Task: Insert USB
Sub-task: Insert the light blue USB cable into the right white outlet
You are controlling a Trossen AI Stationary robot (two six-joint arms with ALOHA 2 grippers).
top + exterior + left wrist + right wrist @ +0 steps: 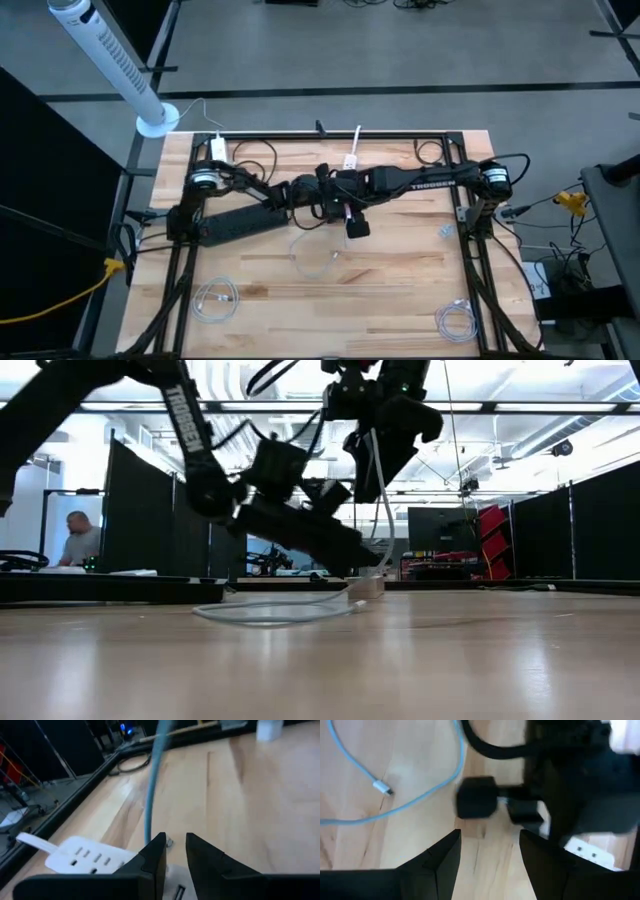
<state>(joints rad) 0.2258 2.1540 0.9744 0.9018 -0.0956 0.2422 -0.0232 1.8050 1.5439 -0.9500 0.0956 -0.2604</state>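
Pale wooden planks make up the table [380, 290], framed by a black rail, with an open workshop beyond where a person [78, 540] sits far off at the left. Both arms reach in toward the middle of the far half of the table and meet there. The left gripper [174, 851] hangs low over a white power adapter [82, 856] with several ports, its fingers [154, 854] parted by only a narrow gap; a light blue cable [152, 785] runs up from just ahead of the fingertips, and whether they pinch anything I cannot tell. The right gripper [489, 845] hovers above the table with its fingers wide apart and nothing between them. Just beyond it is the black left arm, and the blue cable's small white connector [382, 787] rests loose on the wood to the left. A black power strip [240, 222] lies under the left arm, and two coiled white cables [215, 300] sit near the front corners.
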